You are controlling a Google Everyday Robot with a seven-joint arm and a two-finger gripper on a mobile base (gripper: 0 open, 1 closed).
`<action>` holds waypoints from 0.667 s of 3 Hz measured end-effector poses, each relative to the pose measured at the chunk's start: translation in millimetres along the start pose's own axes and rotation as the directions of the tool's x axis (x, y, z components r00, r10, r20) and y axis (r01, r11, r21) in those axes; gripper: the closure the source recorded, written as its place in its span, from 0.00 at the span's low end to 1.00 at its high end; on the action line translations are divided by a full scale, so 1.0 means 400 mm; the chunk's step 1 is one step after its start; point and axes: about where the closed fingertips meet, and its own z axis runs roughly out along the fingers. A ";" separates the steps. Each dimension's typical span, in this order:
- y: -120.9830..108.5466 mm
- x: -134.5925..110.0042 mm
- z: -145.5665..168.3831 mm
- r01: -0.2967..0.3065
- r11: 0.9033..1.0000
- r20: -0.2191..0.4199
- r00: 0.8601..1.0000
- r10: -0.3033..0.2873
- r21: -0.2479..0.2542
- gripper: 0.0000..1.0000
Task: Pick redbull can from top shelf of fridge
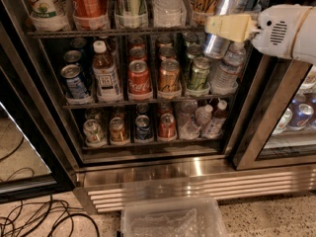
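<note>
The fridge (163, 179) stands with its middle door open. Its top shelf (74, 33) is a dark wire rack with clear cup holders that hold tall cans and bottles. My gripper (228, 26) is at the shelf's right end, on a white arm that comes in from the right. Its cream fingers (237, 25) are shut across the redbull can (224, 6), a slim silver can. The can leans, its top to the upper right. Its lower end hangs below the rack, in front of the water bottles.
The middle rack holds short cans, among them a red Coca-Cola can (139, 78), and bottles (105, 73). A lower rack holds more cans. A clear plastic bin (173, 220) sits on the floor in front. Black cables (39, 217) lie at the lower left. A glass door (291, 117) is at the right.
</note>
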 end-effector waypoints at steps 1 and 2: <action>0.056 0.045 0.008 -0.048 0.995 -0.043 0.998 0.044 -0.090 1.00; 0.127 0.098 0.008 -0.087 0.979 -0.104 0.992 0.069 -0.183 1.00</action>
